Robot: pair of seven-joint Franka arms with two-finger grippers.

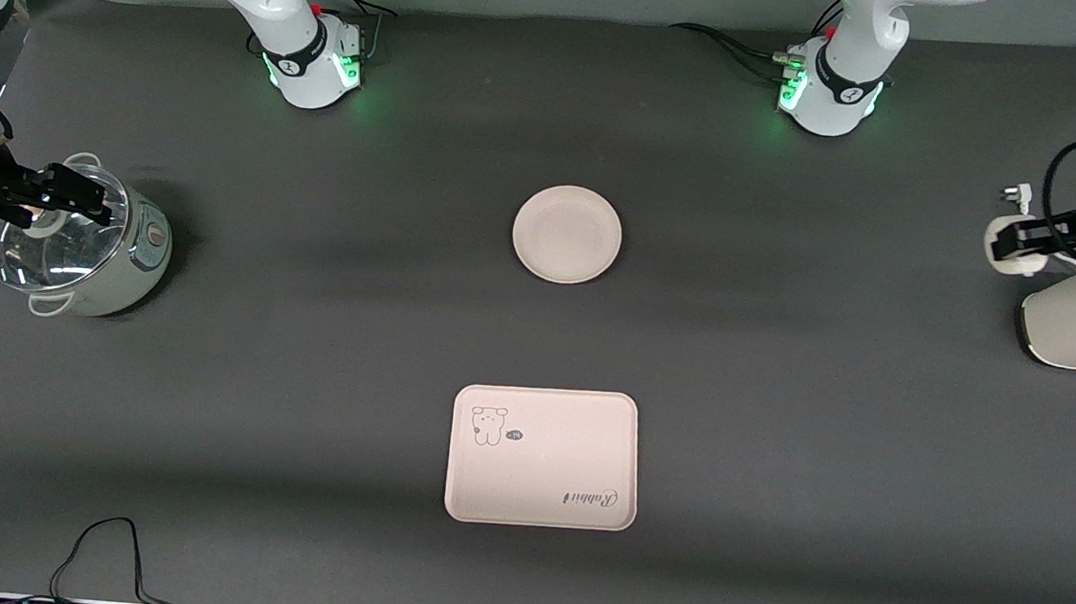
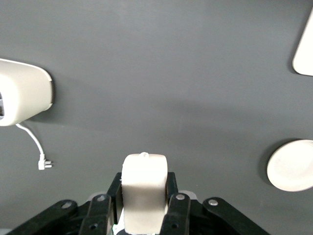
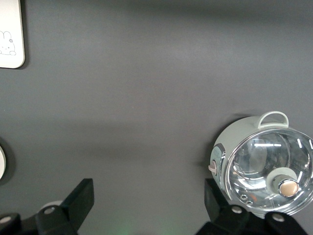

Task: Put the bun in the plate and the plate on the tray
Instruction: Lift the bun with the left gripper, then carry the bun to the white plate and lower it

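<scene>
The bun (image 2: 144,186) is an off-white lump clamped between the fingers of my left gripper (image 2: 145,205). In the front view that gripper (image 1: 1018,239) holds the bun (image 1: 1000,252) in the air at the left arm's end of the table, beside a white appliance. The round plate (image 1: 567,234) lies empty mid-table, and it also shows in the left wrist view (image 2: 292,165). The printed tray (image 1: 542,457) lies empty, nearer to the front camera than the plate. My right gripper (image 1: 85,196) is open and empty over a lidded pot; its view (image 3: 149,205) shows bare table between the fingers.
A pale green pot with a glass lid (image 1: 86,252) stands at the right arm's end of the table, also in the right wrist view (image 3: 261,166). A white appliance (image 1: 1073,330) with a loose plug (image 2: 45,164) stands at the left arm's end. Cables lie by the front edge.
</scene>
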